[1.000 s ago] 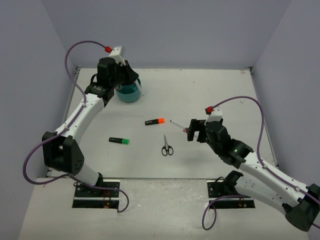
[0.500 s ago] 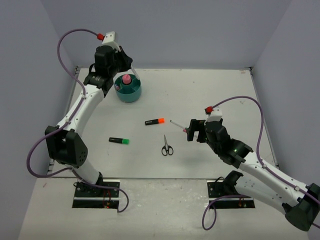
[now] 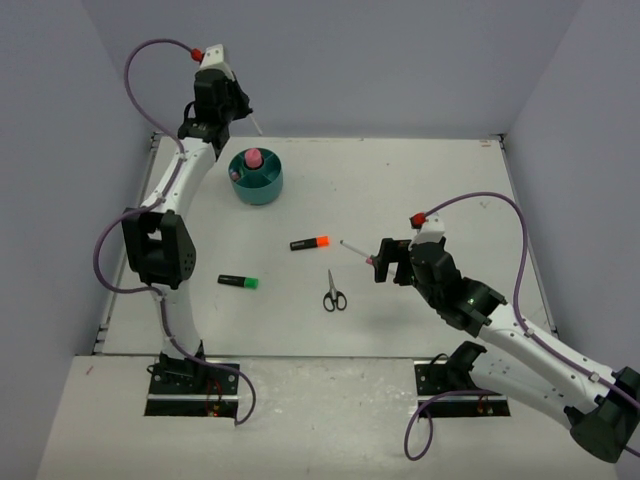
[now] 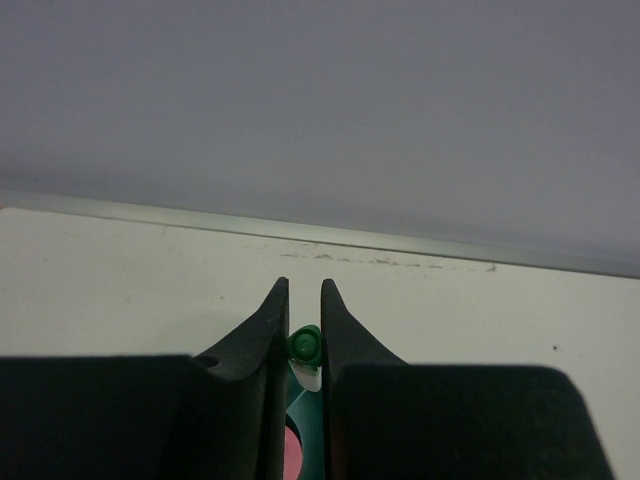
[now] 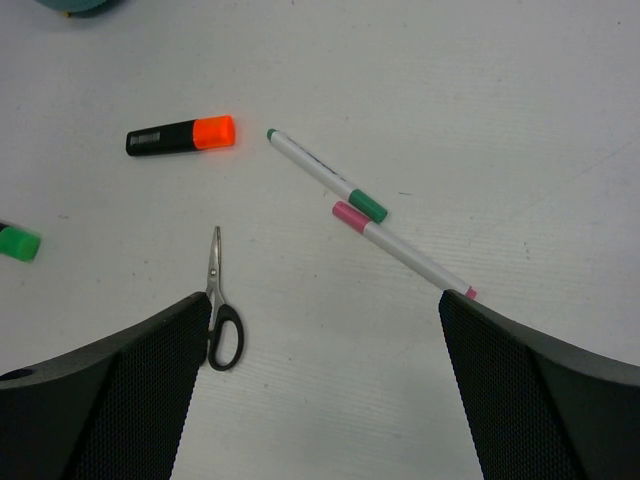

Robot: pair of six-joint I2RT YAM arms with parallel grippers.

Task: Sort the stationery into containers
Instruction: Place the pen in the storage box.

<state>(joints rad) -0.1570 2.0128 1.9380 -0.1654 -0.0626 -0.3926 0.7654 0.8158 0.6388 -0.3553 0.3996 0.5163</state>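
Observation:
My left gripper (image 3: 243, 110) is raised near the back wall, above and behind the round teal organiser (image 3: 262, 188). It is shut on a thin white pen (image 3: 256, 124) with a green cap. In the left wrist view the green pen end (image 4: 304, 345) sits pinched between the fingers (image 4: 262, 340). A pink tube (image 3: 253, 158) stands in the organiser. My right gripper (image 5: 322, 310) is open and empty, hovering over two white pens, one green-capped (image 5: 325, 175) and one pink-capped (image 5: 400, 250). Black-handled scissors (image 5: 220, 310) lie by its left finger.
An orange-capped black highlighter (image 3: 310, 242) lies mid-table and a green-capped one (image 3: 238, 282) to its left. The scissors (image 3: 335, 292) lie between them and my right arm. Walls close the table at the back and both sides.
My left gripper has moved from over the organiser and swung back toward the wall, with the pen in it. The pink tube came into view. The right arm has not moved.

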